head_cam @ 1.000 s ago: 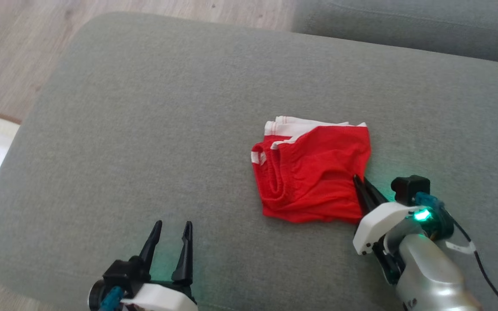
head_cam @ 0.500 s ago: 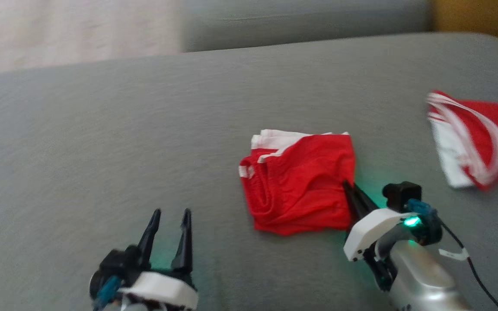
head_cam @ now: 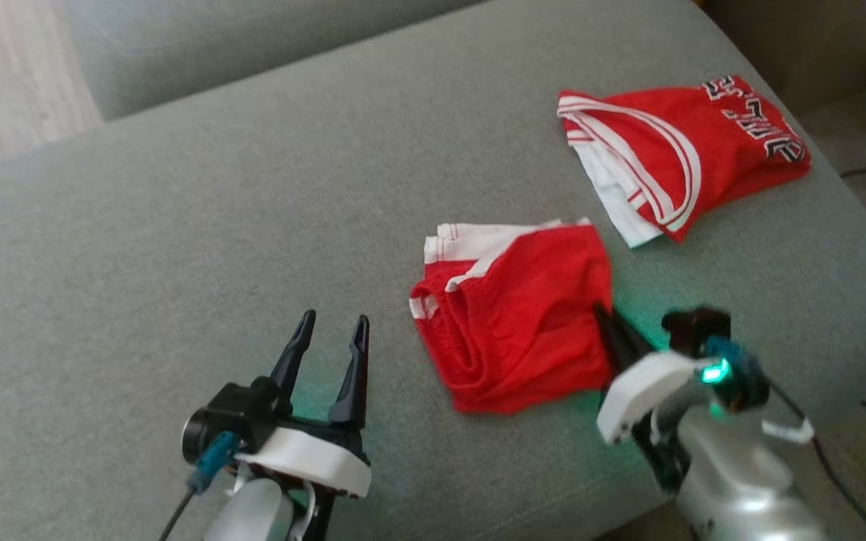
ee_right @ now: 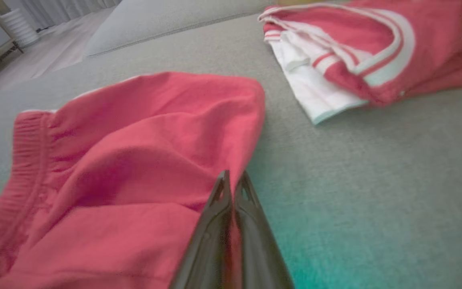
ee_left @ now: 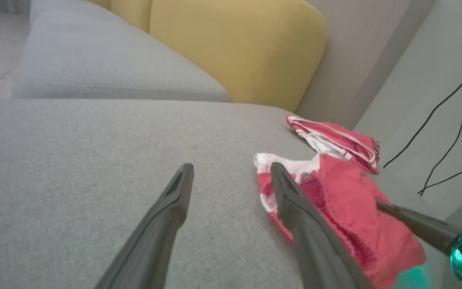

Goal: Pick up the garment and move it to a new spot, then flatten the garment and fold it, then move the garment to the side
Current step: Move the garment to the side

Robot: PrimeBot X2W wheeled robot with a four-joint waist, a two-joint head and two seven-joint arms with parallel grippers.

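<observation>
Head view, left fingers (head_cam: 292, 357): spread apart, nothing held, above the grey sofa (head_cam: 177, 248).
Head view, right fingers (head_cam: 615, 340): pressed together on the right edge of the folded red shorts (head_cam: 523, 315); a red jersey (head_cam: 673, 143) is seen beyond the tips.
Left wrist view, shorts (ee_left: 347, 200): laid just right of the parted fingers.
Right wrist view, shorts (ee_right: 134, 140): spread left of the tips, red cloth pinched between them.

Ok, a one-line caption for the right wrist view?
Right gripper shut on the red shorts; a second red-and-white garment lies apart on the sofa.
</observation>
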